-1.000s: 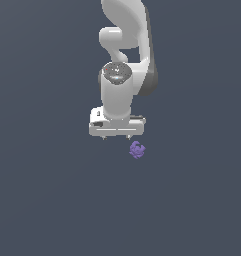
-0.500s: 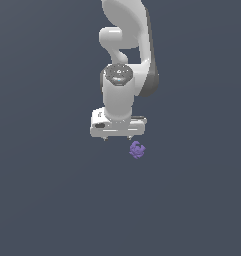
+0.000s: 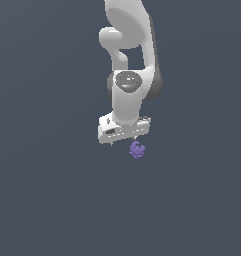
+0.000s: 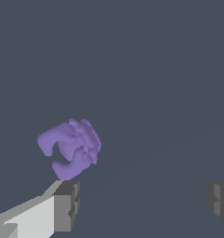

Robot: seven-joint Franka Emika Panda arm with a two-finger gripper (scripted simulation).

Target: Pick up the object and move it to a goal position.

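The object (image 3: pixel 137 149) is a small purple lumpy thing with knobbly lobes, lying on the dark grey floor. In the exterior view it sits just below the white gripper (image 3: pixel 124 141), under the end toward the exterior view's right. In the wrist view the object (image 4: pixel 70 148) lies just beyond one grey fingertip (image 4: pixel 67 204), not between the two fingers. The other fingertip (image 4: pixel 219 200) is far across. The gripper (image 4: pixel 142 201) is open wide and empty, held a little above the floor.
A plain dark grey floor (image 3: pixel 52 200) fills both views. The white arm (image 3: pixel 129 55) rises behind the gripper toward the top of the exterior view. Nothing else shows.
The gripper has shifted slightly toward the exterior view's right, closer above the object. The object has not moved.
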